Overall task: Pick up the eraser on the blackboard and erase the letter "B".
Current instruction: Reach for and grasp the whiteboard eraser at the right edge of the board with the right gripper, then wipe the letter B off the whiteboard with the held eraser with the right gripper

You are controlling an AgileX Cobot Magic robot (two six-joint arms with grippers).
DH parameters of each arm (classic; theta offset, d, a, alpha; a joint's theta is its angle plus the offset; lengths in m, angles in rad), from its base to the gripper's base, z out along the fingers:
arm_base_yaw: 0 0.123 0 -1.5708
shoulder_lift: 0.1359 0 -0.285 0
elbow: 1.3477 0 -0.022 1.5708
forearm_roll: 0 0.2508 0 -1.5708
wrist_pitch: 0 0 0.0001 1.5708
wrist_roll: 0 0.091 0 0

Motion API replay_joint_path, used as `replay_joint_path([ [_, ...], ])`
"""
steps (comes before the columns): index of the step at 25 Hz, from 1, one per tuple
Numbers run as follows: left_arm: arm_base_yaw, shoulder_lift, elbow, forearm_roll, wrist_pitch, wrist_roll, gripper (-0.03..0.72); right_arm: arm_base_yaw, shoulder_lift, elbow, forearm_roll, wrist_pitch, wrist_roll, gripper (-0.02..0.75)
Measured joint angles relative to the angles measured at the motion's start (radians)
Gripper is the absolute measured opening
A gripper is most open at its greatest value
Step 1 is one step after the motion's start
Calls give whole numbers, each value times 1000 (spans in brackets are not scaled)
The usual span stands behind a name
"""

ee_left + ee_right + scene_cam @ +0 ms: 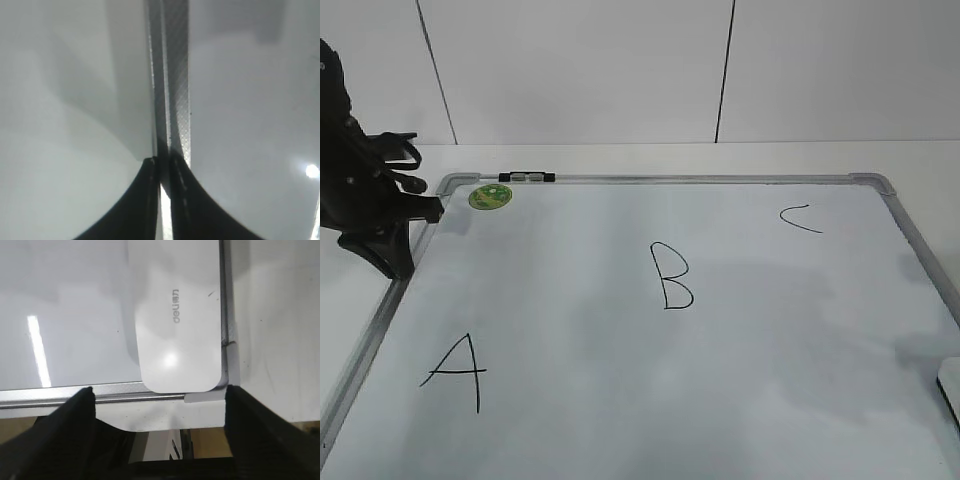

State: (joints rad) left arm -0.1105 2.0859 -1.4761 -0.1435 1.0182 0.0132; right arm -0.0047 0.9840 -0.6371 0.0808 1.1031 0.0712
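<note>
1. Eraser (177,315) first: it lies flat on the blackboard (65,300), tucked into a corner by the frame, just ahead of our right claw (159,399) and roughly centred between its fingers.
2. Our right claw is spread wide, with nothing in it; both fingers hang short of the eraser and clear of it.
3. Our left claw (164,167) sits pinched together over the frame on the left side of the blackboard, holding nothing that we can see.
4. We judge the step in hand to be the approach for the pick-up; the letter "B" (672,276) is untouched.
5. Next we need to move forward and down until the fingers straddle the eraser's long sides, then close.
6. Its long axis runs straight away from the right claw, parallel to the side frame, and its grey lettering runs along that axis.
7. In the outside view only a sliver of it shows, so its height is probably low, though we cannot be sure.
</note>
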Motion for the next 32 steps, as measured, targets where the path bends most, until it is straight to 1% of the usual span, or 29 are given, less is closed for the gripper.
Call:
replay_joint_path([
  [4, 0, 0, 0, 0, 0, 0, 22, 0, 58, 0, -6, -34, 0, 626],
  [10, 0, 0, 0, 0, 2, 0, 22, 0, 161, 0, -8, -123, 2, 627],
  [21, 0, 0, 0, -1, 4, 0, 22, 0, 315, 0, -47, -205, 2, 627],
  [32, 0, 0, 0, -1, 4, 0, 22, 0, 406, -5, -66, -228, 4, 627],
])
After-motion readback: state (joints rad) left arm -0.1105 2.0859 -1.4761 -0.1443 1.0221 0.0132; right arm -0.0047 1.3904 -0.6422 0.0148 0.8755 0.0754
